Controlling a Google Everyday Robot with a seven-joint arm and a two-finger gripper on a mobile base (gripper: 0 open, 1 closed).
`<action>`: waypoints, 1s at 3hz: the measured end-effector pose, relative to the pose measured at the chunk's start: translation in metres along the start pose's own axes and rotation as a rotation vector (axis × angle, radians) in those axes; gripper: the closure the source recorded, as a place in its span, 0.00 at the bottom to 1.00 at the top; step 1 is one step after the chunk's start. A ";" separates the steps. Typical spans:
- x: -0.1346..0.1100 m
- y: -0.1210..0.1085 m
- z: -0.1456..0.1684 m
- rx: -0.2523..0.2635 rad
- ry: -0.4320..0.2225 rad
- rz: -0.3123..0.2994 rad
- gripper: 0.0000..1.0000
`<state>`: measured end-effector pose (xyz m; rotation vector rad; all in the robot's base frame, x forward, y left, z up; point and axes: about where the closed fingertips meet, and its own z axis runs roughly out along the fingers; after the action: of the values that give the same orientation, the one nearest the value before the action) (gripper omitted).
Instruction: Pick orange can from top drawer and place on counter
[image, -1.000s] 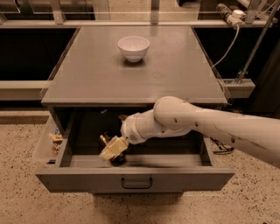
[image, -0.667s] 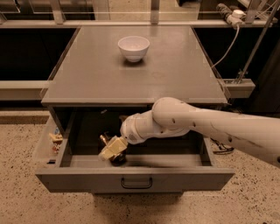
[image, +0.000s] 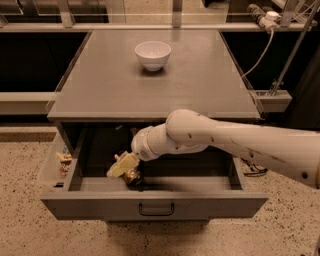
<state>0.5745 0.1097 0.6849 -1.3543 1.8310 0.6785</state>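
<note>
**A:** What has shifted since a second ago?

**B:** Very little. The gripper (image: 121, 165) sits in nearly the same spot inside the top drawer (image: 210, 205), maybe a touch further left. The orange can (image: 133, 176) has not moved.

**A:** Start at the near edge, then.

**B:** Speckled terrazzo-like floor (image: 25, 225) comes first. Then there is the drawer's flat grey front panel, with a small dark loop handle (image: 156, 209) at its centre. The drawer is pulled out, wide and shallow, with matte metal walls.

**A:** And the can?

**B:** It is on the drawer floor, left of centre and close behind the front panel. It looks shiny, golden-brown and small. The cream-coloured gripper is right over it and touches its upper left side.

**A:** Clamped on it?

**B:** I cannot tell whether the gripper is apart or closed on the can (the two overlap from this angle).

**A:** The arm?

**B:** The smooth white rounded arm (image: 225, 142) reaches in from the right, and its bulbous joint is just under the counter's near edge.

**A:** Anything else by the drawer?

**B:** A few small bits (image: 64, 159) lie in a clear bin outside it, to its left, too small to name.

**A:** Further back?

**B:** The counter (image: 125, 90) is a broad, flat, dull grey top. A round white bowl (image: 153, 54) stands upright toward its far side. At the far right, a pale cable (image: 257, 55) hangs down past the counter's corner.
</note>
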 end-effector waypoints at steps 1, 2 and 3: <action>0.002 0.000 0.009 0.018 0.002 0.003 0.00; 0.007 0.001 0.014 0.038 0.010 0.009 0.00; 0.018 0.001 0.016 0.057 0.032 0.020 0.00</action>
<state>0.5743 0.1125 0.6614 -1.3187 1.8779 0.6137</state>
